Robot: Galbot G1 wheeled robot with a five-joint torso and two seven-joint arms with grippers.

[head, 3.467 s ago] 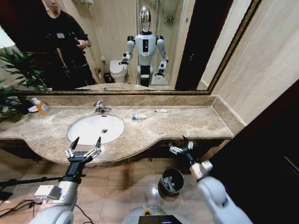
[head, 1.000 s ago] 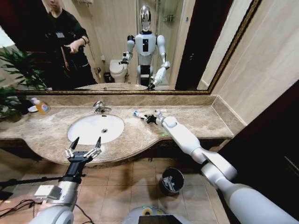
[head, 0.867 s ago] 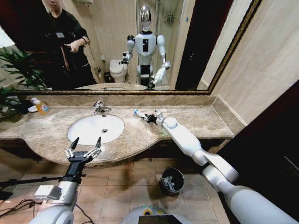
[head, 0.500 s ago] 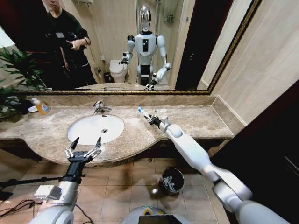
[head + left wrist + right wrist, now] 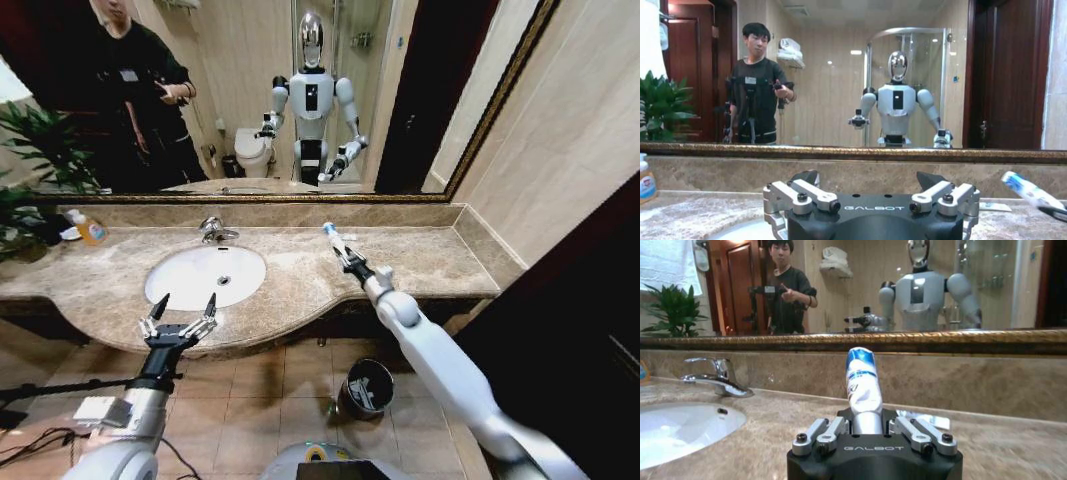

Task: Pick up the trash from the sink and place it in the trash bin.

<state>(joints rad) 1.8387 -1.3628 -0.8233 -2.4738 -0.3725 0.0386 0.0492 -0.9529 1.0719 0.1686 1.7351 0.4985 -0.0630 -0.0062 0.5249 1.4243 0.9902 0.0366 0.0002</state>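
Toothpaste tube (image 5: 331,236) up off the counter, pinched near its cap in my right gripper (image 5: 346,257), wide end toward the mirror for carrying | left gripper (image 5: 178,315) spread, idle before sink (image 5: 160,283) | trash bin (image 5: 366,387) on the floor below.

Blue-and-white tube (image 5: 331,236) held tilted above the counter, white oval sink (image 5: 205,275) seemingly empty, dark round trash bin (image 5: 364,388) on floor.

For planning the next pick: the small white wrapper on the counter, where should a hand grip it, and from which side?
Probably from above, pinching across its narrow width near the middle: the wrapper lies flat on the countertop, thin and long, so a sideways approach finds little edge.
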